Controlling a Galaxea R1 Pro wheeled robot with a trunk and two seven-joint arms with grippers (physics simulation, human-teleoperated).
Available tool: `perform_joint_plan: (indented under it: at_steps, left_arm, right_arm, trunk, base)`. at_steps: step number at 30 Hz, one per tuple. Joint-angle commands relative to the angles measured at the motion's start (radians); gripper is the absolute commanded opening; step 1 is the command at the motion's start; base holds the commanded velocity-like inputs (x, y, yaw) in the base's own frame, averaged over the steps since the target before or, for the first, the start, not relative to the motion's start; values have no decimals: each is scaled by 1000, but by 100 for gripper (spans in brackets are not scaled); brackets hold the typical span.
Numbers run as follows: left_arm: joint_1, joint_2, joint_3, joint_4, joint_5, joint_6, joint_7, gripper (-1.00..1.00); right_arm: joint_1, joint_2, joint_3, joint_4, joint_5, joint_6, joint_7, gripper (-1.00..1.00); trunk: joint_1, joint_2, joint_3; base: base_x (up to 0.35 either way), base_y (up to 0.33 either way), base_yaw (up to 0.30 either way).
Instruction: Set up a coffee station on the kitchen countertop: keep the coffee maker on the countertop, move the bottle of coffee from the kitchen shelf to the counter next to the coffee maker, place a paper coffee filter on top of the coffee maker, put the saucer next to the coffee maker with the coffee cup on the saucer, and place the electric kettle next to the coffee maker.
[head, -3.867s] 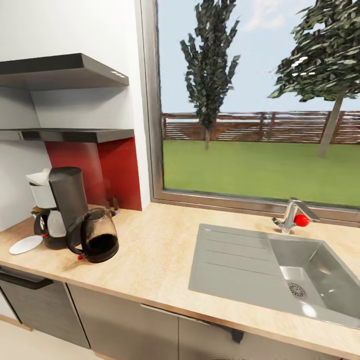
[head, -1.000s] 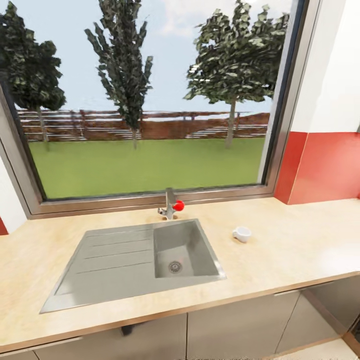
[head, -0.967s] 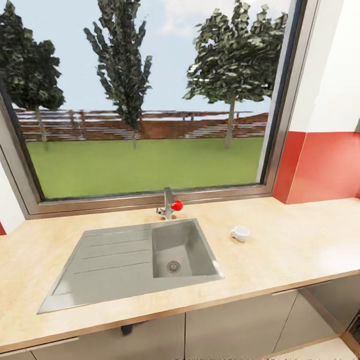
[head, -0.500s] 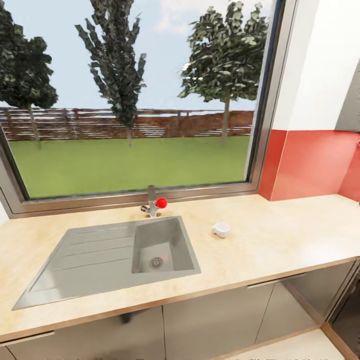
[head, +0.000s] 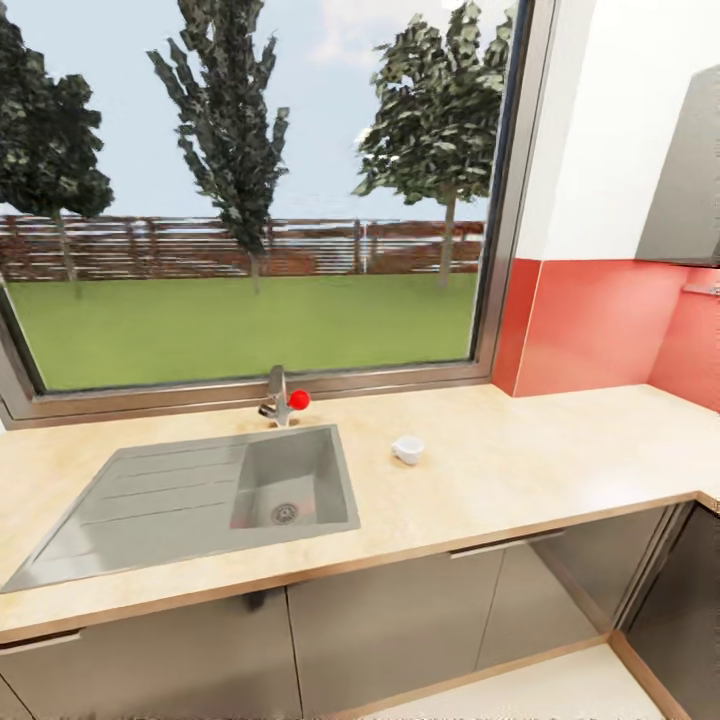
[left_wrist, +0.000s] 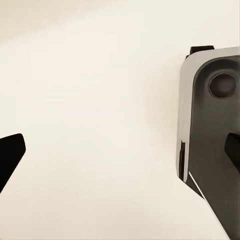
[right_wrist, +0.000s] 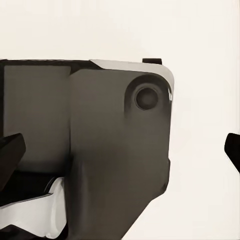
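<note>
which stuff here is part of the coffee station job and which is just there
Part of the job:
- coffee cup, white, standing upright on the worktop right of the sink, no saucer under it
- countertop, light wood

Just there:
- sink, steel, set into the worktop
- tap with a red knob
- window behind it

Head view facing kitchen countertop and window, both wrist views downward toward pale floor

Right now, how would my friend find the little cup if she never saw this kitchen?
Start at the big window, then look down to the long wooden kitchen countertop with the grey sink. Just right of the sink sits the coffee cup, small and plain white, alone on the bare wood.
</note>
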Motion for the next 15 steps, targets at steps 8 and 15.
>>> perform_joint_plan:
  at_steps: [8, 15]
  left_arm:
    - [-1, 0, 8, 2, -11, -4, 5, 100]
    - [-1, 0, 8, 2, -11, -5, 6, 100]
  right_arm:
    - [0, 0, 11, 0, -4, -4, 5, 100]
    - [0, 1, 12, -2, 1, -5, 6, 100]
  trunk:
    - [0, -1, -1]
    - [0, -1, -1]
  base:
    - [-26, -269, 0]
    - [-2, -270, 0]
